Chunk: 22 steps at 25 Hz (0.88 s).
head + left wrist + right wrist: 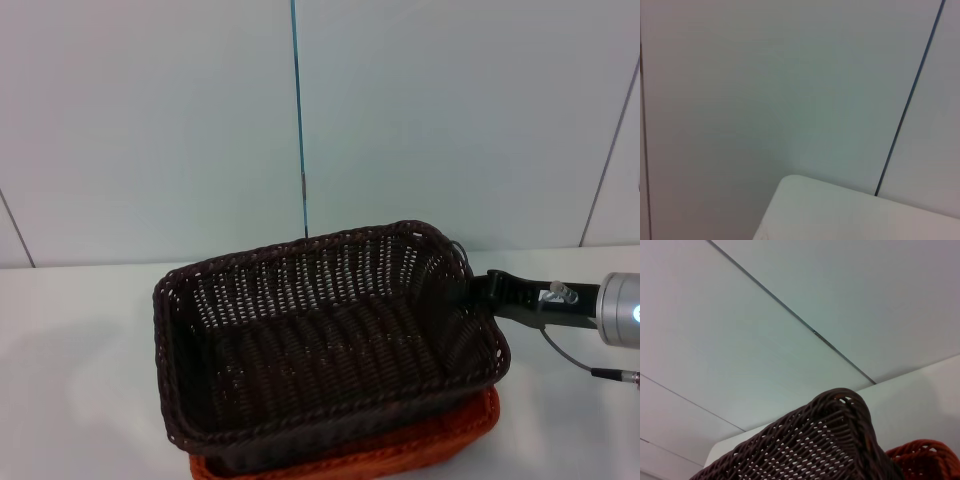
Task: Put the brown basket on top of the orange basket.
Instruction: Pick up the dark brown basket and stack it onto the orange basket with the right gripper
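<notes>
Head view: the brown basket [325, 340] sits tilted on the orange basket [440, 440] on the white table [70, 340]. The right gripper [478, 290] meets its right rim; finger state cannot be told. Right wrist view: brown basket corner [840, 440] beside the orange rim [925, 457].

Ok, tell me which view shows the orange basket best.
Head view: the orange basket shows as a strip of rim under the brown basket. The right wrist view catches only one corner of it; the left wrist view shows none.
</notes>
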Each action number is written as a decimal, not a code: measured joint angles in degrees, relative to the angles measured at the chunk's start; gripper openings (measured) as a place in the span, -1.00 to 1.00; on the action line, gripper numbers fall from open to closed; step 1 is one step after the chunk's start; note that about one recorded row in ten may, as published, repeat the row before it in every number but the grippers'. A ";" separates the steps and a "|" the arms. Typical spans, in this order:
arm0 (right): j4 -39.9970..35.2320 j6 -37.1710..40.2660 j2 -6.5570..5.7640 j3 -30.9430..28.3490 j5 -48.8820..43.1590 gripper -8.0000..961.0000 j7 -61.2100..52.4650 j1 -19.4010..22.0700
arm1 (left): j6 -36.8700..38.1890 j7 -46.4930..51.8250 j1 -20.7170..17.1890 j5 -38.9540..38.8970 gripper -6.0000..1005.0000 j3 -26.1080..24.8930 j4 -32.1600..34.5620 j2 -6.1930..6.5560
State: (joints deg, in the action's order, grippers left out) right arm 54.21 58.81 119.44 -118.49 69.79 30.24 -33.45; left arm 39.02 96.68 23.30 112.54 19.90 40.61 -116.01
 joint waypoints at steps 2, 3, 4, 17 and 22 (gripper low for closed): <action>-0.35 -0.21 0.00 0.03 0.05 -0.58 0.00 -0.10 | 0.00 0.00 -0.05 0.03 0.00 -0.01 0.00 0.00; -0.53 -0.31 0.00 0.04 0.07 -0.58 0.00 -0.12 | 0.00 0.00 -0.06 0.04 0.00 -0.01 0.00 0.00; -0.71 -0.43 0.00 0.04 0.09 -0.58 0.00 -0.14 | 0.00 0.00 -0.09 0.06 0.00 -0.02 0.00 0.00; -2.85 -2.93 -0.01 1.73 0.50 -0.58 0.00 -0.22 | 0.00 0.00 -0.23 0.16 0.00 -0.04 0.00 0.05; -2.95 -3.84 0.00 2.51 0.53 -0.58 0.01 -0.24 | 0.00 0.00 -0.11 0.22 0.00 0.12 0.00 0.08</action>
State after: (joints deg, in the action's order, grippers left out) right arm 51.26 54.97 119.44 -115.98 70.32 30.25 -33.70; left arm 39.03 96.68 23.19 112.76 20.01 40.60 -115.92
